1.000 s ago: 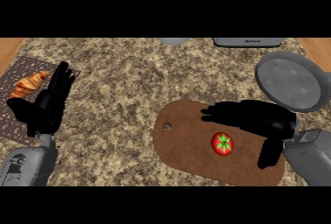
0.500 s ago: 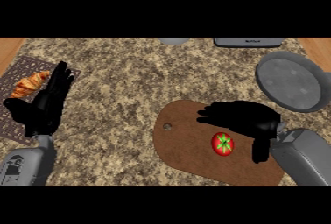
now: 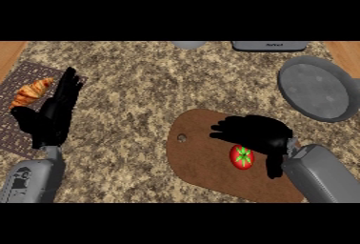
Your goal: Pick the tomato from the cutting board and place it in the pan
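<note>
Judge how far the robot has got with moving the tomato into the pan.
Early stage. Done: the right robot hand is over the cutting board, partly covering the tomato. In hand: closing on it; no grasp shows. Left: lift it and place it in the pan. The left robot hand rests open.

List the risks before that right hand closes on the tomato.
The right hand sits over the tomato with its fingers spread, partly hiding it, so a curl could land off-centre and roll it across the cutting board. The pan lies beyond the hand near the counter's edge, so a carry might clip its rim.
</note>
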